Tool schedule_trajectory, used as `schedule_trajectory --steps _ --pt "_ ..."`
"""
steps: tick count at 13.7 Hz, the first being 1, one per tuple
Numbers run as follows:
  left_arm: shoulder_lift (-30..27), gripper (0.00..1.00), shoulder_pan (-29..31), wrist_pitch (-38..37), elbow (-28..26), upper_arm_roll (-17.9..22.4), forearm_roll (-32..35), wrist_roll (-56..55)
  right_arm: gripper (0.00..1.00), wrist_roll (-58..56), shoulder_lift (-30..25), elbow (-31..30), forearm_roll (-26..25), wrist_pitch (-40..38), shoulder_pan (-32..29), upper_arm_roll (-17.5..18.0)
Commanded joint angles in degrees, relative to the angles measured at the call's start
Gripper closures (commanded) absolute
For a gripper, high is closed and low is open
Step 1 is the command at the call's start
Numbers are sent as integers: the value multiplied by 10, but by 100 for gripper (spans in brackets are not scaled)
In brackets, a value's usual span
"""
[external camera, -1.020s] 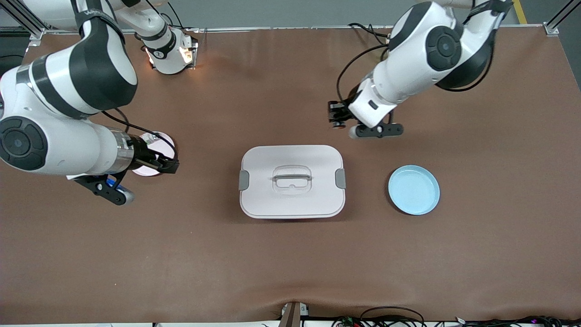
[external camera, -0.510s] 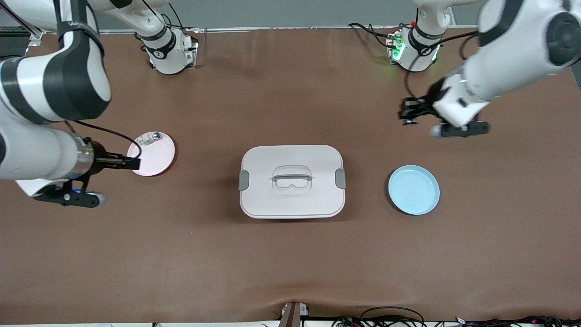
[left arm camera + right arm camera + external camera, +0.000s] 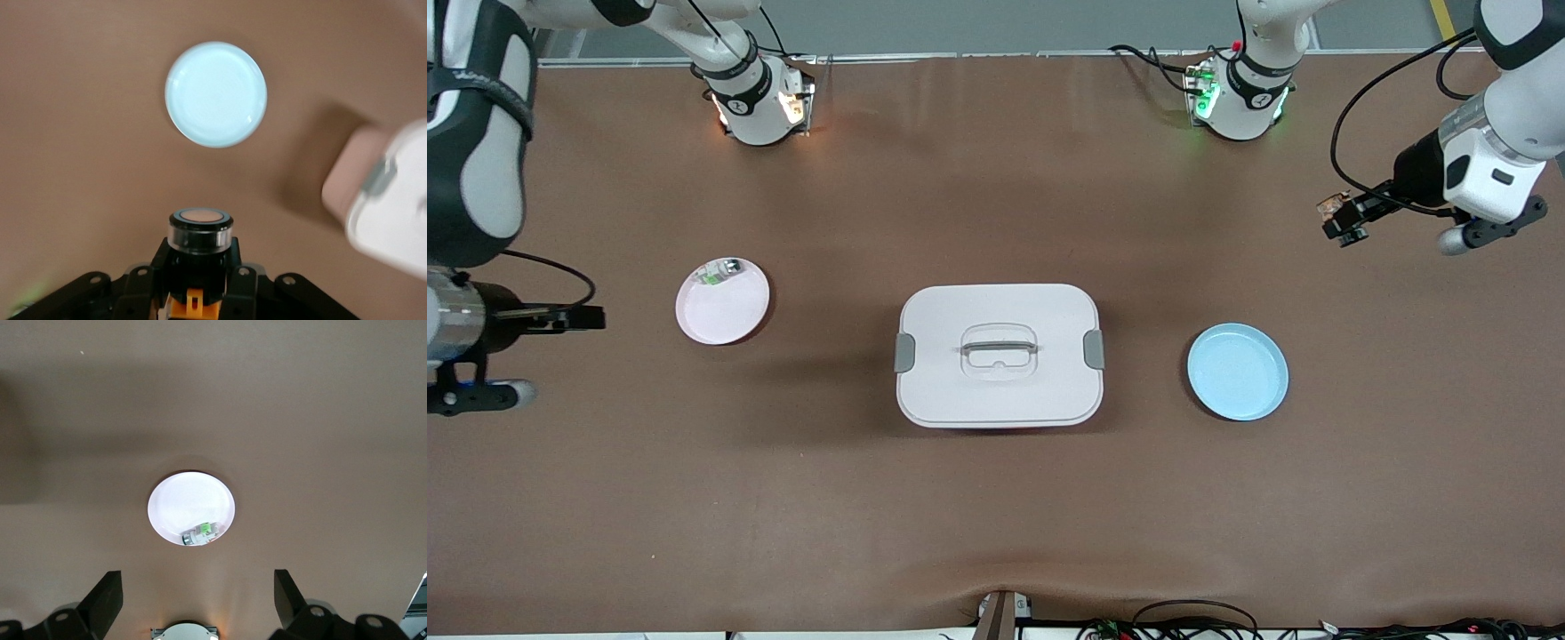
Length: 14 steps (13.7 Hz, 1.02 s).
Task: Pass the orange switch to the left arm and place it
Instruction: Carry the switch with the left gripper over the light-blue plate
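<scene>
The orange switch [image 3: 199,230] is a small black cylinder with a round pale cap and an orange piece at its base. My left gripper [image 3: 200,270] is shut on it. In the front view this gripper [image 3: 1344,224] hangs with the switch [image 3: 1331,210] over bare table at the left arm's end. The white box [image 3: 998,356] with grey latches stands mid-table; its corner [image 3: 393,200] shows in the left wrist view. My right gripper [image 3: 587,316] is open and holds nothing, over the table at the right arm's end, beside the pink plate [image 3: 722,300]. Its fingers [image 3: 103,603] stand wide apart.
The pink plate [image 3: 191,509] carries a small green-and-silver component [image 3: 202,533]. A blue plate [image 3: 1237,371] lies beside the box toward the left arm's end, also in the left wrist view [image 3: 215,93]. The arm bases [image 3: 758,102] stand along the table's back edge.
The left arm has swung with the switch from beside the box out to the left arm's end. The right gripper has drawn back off the pink plate toward the table's end.
</scene>
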Motion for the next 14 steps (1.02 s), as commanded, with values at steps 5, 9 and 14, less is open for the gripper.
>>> schedule_trajectory --steps 5,9,14 --pt "-17 100 6 142 -98 -19 7 -221 0 -4 -72 -89 -2 33 -28 10" --pt "45 100 10 213 -100 -19 7 -331 0 -4 -206 -303 0 170 -38 10" --pt "135 100 3 277 -88 -32 118 -523 0 0 -300 -451 36 280 -49 9"
